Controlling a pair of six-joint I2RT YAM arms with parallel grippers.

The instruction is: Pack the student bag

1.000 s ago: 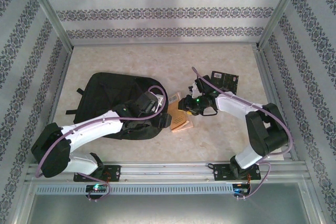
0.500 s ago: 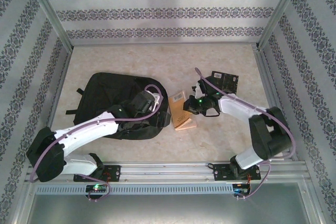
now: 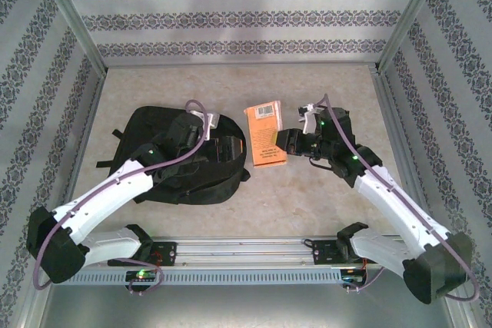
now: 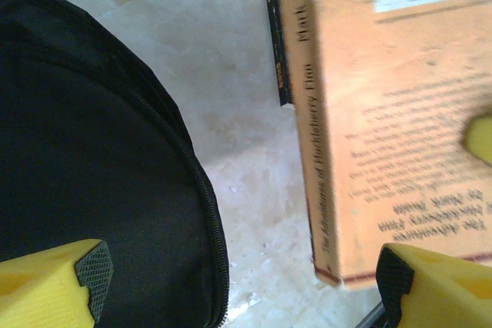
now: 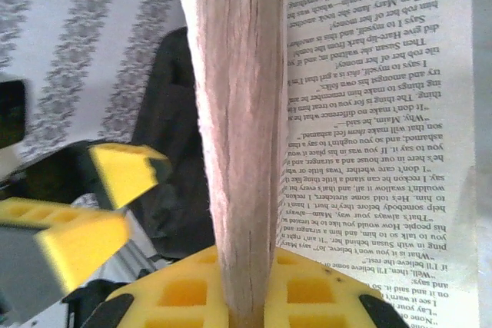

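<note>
While right claw [image 3: 287, 142] clamps the book [image 3: 265, 134] (orange cover), left claw [image 4: 244, 274] gapes.

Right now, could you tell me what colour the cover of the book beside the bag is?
Orange: the book shows it best in the top external view.

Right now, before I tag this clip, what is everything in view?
student bag: one, black, lying flat on the left half of the table.
book: one, orange cover, held just right of the bag.
thin dark item: one, black, on the table beyond the book's spine; too edge-on to identify.
table: one, beige marbled, inside patterned walls.
left gripper: one, yellow pads, open, spanning the bag's edge and the book.
right gripper: one, yellow pads, shut on the book's right edge.
</note>
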